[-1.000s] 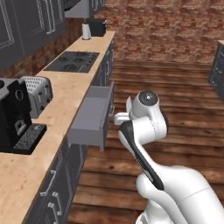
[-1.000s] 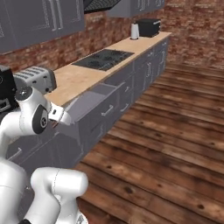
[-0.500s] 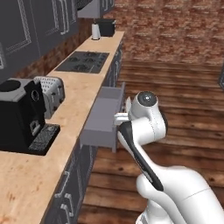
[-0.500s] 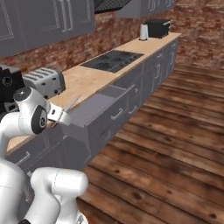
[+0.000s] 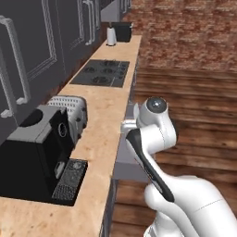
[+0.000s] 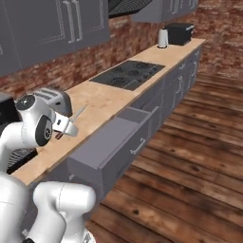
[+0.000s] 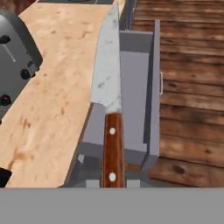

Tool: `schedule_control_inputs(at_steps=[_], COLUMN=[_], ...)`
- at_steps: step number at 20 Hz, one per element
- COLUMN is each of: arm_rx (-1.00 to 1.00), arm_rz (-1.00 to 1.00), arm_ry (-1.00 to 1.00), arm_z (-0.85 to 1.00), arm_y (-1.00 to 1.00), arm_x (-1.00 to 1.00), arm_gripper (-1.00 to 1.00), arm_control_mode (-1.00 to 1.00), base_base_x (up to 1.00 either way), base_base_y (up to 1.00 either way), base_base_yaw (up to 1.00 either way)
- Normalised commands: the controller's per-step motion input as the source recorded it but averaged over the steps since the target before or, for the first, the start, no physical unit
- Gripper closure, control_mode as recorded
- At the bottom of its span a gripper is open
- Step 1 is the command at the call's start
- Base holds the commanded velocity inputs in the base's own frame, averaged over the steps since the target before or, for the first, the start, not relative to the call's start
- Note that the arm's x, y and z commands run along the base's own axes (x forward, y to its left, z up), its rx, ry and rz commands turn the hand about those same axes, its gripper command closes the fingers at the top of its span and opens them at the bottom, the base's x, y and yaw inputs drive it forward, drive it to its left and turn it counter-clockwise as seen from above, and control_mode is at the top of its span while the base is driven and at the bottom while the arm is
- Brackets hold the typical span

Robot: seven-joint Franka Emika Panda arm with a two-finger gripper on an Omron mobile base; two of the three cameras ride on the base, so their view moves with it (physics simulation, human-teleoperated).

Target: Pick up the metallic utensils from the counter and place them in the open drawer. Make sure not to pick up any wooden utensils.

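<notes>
With the knife (image 7: 109,87) clamped by its brown handle in the gripper (image 7: 113,175) at frame centre, its blade is best lowered flat inside the open drawer (image 7: 148,105), centre-right, before release.

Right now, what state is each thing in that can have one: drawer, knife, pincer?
open drawer: pulled out from the cabinet front, nothing seen inside it.
knife: held by its brown handle, blade pointing forward over the drawer and the counter edge, clear of both.
pincer: shut on the knife handle.
</notes>
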Motion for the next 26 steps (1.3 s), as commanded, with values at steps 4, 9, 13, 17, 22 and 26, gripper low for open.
schedule_control_inputs(at_steps=[4,9,13,17,22,26], arm_rx=[0.00,0.07,0.18,0.11,-0.02,-0.15], arm_rz=[0.00,0.00,0.01,0.03,0.01,0.00], arm_ry=[0.00,0.11,0.19,0.14,0.03,0.03], arm_z=[0.00,-0.21,-0.27,-0.34,-0.56,-0.72], arm_y=[0.00,-0.50,-0.94,-0.62,-0.08,0.00], arm_x=[0.00,0.29,0.56,0.65,0.46,0.33], arm_gripper=[1.00,1.00,1.00,1.00,1.00,1.00], arm_control_mode=[1.00,-1.00,-1.00,-1.00,-1.00,-1.00], base_base_x=[0.66,0.24,0.00,0.00,0.00,0.00], base_base_y=[0.18,-0.15,0.00,0.00,0.00,0.00], base_base_yaw=[0.00,0.00,0.00,0.00,0.00,0.00])
